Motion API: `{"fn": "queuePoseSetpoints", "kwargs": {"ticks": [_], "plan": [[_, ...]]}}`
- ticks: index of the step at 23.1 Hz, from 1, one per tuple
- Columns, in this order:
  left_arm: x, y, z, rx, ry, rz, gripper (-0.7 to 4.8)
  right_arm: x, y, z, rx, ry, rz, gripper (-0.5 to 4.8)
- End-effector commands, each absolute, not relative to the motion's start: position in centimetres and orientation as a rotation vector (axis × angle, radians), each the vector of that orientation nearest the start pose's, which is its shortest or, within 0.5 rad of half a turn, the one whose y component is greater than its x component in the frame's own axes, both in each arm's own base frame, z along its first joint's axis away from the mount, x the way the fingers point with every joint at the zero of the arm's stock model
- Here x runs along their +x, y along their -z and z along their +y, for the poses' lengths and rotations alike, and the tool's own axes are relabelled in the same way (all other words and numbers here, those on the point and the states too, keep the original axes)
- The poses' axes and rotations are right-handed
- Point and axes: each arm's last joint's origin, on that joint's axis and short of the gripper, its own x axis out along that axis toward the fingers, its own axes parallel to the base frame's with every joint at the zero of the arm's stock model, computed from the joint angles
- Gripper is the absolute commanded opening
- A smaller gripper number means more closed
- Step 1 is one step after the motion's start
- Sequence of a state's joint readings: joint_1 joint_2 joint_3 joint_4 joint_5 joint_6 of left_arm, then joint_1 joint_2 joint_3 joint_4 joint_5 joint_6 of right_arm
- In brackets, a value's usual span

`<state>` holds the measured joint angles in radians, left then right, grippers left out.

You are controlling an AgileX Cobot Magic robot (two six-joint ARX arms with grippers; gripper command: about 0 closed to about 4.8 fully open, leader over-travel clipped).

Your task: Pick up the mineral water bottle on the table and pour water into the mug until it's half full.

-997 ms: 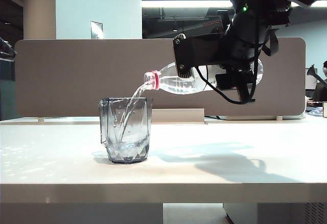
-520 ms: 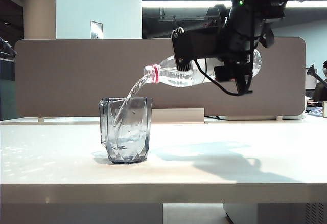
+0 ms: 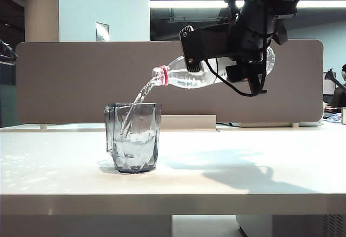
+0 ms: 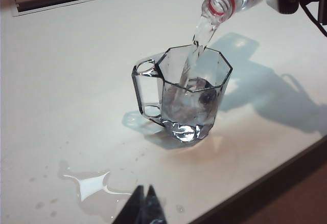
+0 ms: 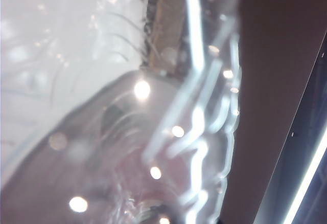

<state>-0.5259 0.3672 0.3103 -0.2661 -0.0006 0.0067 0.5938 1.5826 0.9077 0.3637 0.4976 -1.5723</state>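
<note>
The tabletop (image 3: 243,183) was wide, white and flat, with a thick pale front edge. The mug (image 3: 133,137) stood upright on it, and all places below are given from the mug. Its handle (image 4: 146,92) faced the side away from the bottle. On the near side of the mug, toward the left wrist camera, a puddle (image 4: 94,184) and scattered droplets lay on the white surface. On the far side, a shadow (image 3: 238,166) of arm and bottle fell across the tabletop.

The mineral water bottle (image 3: 186,76) hung above and beside the mug, tipped close to level with its red-ringed mouth lowest and over the rim. A stream of water (image 3: 135,107) ran from the mouth into the mug, which was partly filled.

The right pincer (image 3: 246,58) was clamped about the bottle's body, well above the tabletop; its wrist view showed only blurred clear plastic (image 5: 168,132) pressed close to the lens. The left pincer (image 4: 143,208) hovered near the mug, above the puddle, with its dark fingertips together and nothing between them.

Behind the mug ran a long grey-brown partition panel (image 3: 81,80) along the tabletop's rear edge. Beyond it were a pale wall (image 3: 102,4) and a lit ceiling strip light (image 3: 194,3).
</note>
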Motion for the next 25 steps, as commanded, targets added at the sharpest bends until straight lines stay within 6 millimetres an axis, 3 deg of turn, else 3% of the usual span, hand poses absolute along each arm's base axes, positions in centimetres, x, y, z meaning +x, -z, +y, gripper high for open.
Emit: {"fn": "queuePoseSetpoints", "kwargs": {"ticks": [1, 16, 25], "plan": [[9.8, -21.5, -5.7, 0.087, 0.525, 0.299, -0.05, 29.0, -24.1, 17.9, -1.709, -0.254, 0.109, 2.15], [9.8, -21.5, -5.7, 0.087, 0.525, 0.299, -0.05, 29.0, -24.1, 17.9, -1.707, -0.251, 0.111, 2.15], [9.8, -21.5, -5.7, 0.087, 0.525, 0.299, -0.05, 28.1, -23.1, 19.0, -1.121, -0.368, 0.186, 2.1]]}}
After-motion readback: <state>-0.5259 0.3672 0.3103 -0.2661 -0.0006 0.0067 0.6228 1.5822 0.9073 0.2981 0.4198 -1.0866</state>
